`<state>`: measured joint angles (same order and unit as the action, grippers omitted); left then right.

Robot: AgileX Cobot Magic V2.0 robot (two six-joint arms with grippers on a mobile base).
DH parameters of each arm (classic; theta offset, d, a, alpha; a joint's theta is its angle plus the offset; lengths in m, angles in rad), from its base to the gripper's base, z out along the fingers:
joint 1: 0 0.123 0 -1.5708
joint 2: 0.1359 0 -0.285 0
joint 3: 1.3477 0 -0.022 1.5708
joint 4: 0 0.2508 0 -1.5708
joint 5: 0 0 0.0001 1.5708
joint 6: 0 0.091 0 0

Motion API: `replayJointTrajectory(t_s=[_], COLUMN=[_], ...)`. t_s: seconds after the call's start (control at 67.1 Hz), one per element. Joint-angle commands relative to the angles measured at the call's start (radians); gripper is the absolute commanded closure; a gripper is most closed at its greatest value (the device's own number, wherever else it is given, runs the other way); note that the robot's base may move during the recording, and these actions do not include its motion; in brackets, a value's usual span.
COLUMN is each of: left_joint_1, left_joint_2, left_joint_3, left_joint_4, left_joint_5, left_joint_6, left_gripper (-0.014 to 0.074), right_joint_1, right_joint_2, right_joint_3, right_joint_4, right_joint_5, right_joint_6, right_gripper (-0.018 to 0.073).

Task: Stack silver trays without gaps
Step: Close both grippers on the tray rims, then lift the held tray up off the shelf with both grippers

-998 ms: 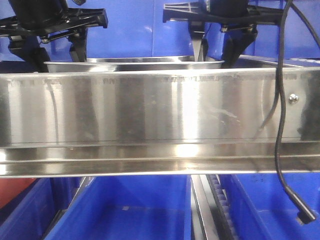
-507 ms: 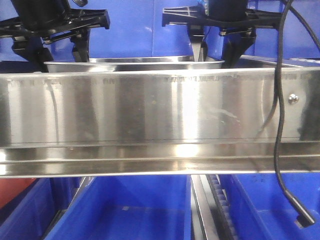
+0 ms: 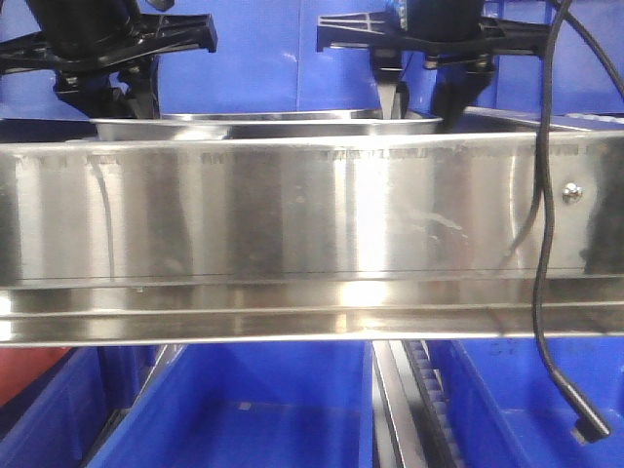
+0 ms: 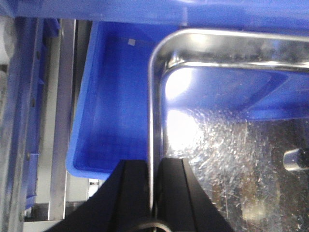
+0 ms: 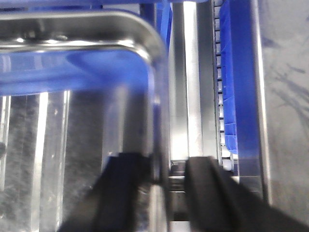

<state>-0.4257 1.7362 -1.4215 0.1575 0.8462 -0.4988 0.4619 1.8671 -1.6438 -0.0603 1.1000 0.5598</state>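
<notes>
A silver tray (image 3: 263, 124) shows only as a thin shiny rim behind the steel rail; I cannot tell if another lies under it. My left gripper (image 3: 122, 102) is at its left end. In the left wrist view, the left gripper (image 4: 153, 164) is shut on the left rim of the silver tray (image 4: 231, 145), one finger on each side of the thin edge. My right gripper (image 3: 421, 97) is at the right end. In the right wrist view, the right gripper (image 5: 169, 162) is open astride the right rim of the silver tray (image 5: 72, 145), its outer finger (image 5: 207, 193) apart from the rim.
A wide steel shelf rail (image 3: 292, 214) with a screw (image 3: 573, 192) hides most of the tray from the front. A black cable (image 3: 546, 244) hangs across its right side. Blue bins sit below (image 3: 253, 409) and beside the tray (image 4: 116, 106). A metal track (image 5: 190, 96) runs along the tray's right.
The left gripper's fingers have drawn together onto the tray's left rim, and that end of the tray has shifted slightly. The right gripper's fingers have narrowed a little.
</notes>
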Motion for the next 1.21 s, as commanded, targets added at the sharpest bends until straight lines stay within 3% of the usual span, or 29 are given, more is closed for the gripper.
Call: replayJointTrajectory(t_s=[0.0,0.924,1.088,1.192], left_joint_1=[-0.006,-0.006,-0.006,-0.006], left_joint_2=[-0.006,-0.006,-0.010,-0.036], left_joint_3=[0.003,0.003,-0.039,-0.063], left_joint_4=[0.006,-0.016,-0.022,-0.014], left_joint_5=[-0.006,-0.094,-0.004,0.031], left_joint_6=[0.002,0.002,-0.003,-0.010], left_gripper=[0.0612,0.0613,0.0613,0.0613], right_joint_1=[0.002,0.002,0.004,0.023], right_joint_2=[-0.002,-0.002,-0.010,-0.044], right_joint_3=[-0.007,-0.009,-0.061,-0.096], right_joint_4=[-0.007,-0.007,-0.041,-0.125], right_joint_5=[-0.002,-0.023,0.038,0.053], right_joint_6=[0.000,0.000,0.000,0.039], right_gripper=[0.0566,0.0580,0.0580,0.0580])
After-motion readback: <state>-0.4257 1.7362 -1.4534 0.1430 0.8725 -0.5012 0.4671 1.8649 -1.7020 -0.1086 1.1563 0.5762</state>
